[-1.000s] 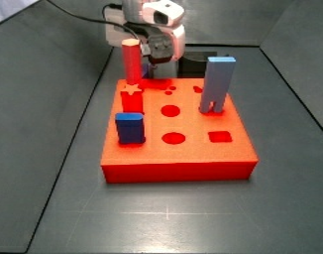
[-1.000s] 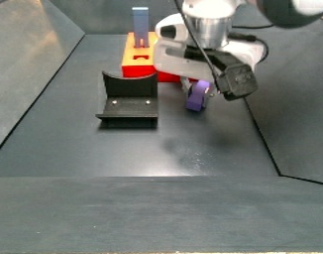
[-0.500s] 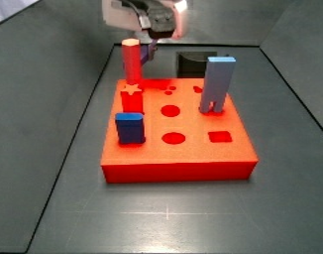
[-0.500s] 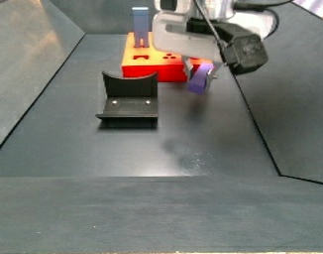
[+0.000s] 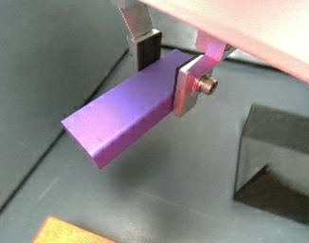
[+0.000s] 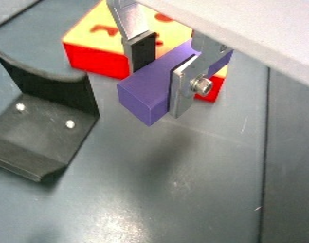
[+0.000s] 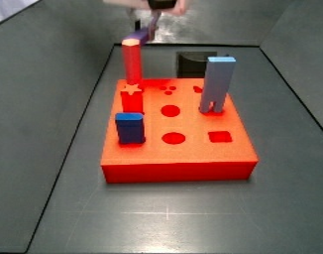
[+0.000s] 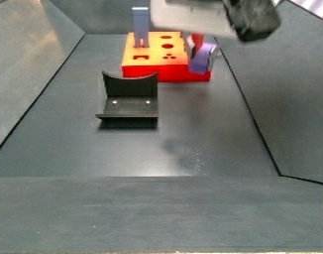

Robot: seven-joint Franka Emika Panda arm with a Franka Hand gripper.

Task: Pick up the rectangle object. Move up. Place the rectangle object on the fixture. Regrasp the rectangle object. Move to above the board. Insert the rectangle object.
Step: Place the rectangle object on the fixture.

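Your hand (image 6: 164,68) was clenched on the rectangle object (image 6: 154,91), carried clear above the bench (image 6: 183,190), likely so it could go onto the fixture (image 6: 41,119) for regrasping.

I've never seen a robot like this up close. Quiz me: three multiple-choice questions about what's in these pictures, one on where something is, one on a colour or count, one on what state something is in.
1. Where is the black fixture?
A. on the red board
B. on the dark floor beside the board
C. in the jaws

2. How many blocks stand upright on the board?
A. one
B. four
C. five

3. What is the gripper doing?
A. open and empty
B. shut on the purple bar
C. lying on the floor

Answers: 1 B, the side view shows it on the floor next to the board. 2 B, a red post, a red star-shaped block, a tall light-blue block and a short dark-blue one. 3 B, both wrist views show the purple bar clamped between the jaws, off the floor.
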